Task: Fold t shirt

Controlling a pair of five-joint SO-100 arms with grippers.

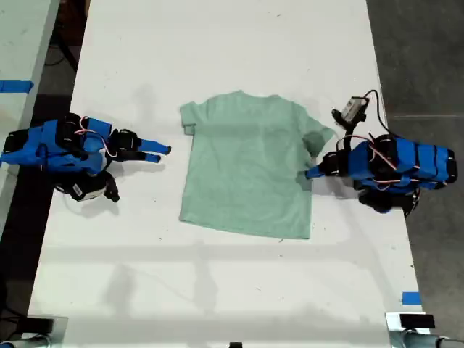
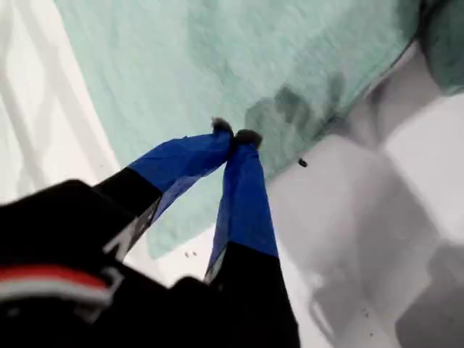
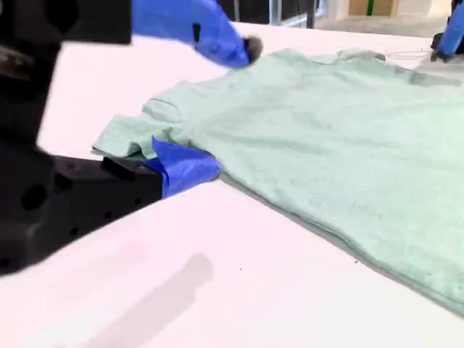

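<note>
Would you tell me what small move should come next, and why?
Probably ease my second end effector forward onto the sleeve of the shirt and close. It is open, with the sleeve just at its lower finger, while my first end effector sits shut at the shirt's opposite edge.

The t shirt (image 1: 246, 170) is soft matt cloth, faintly flecked; beneath it, the worktop (image 1: 217, 58) looks smooth, white and slightly glossy.
</note>
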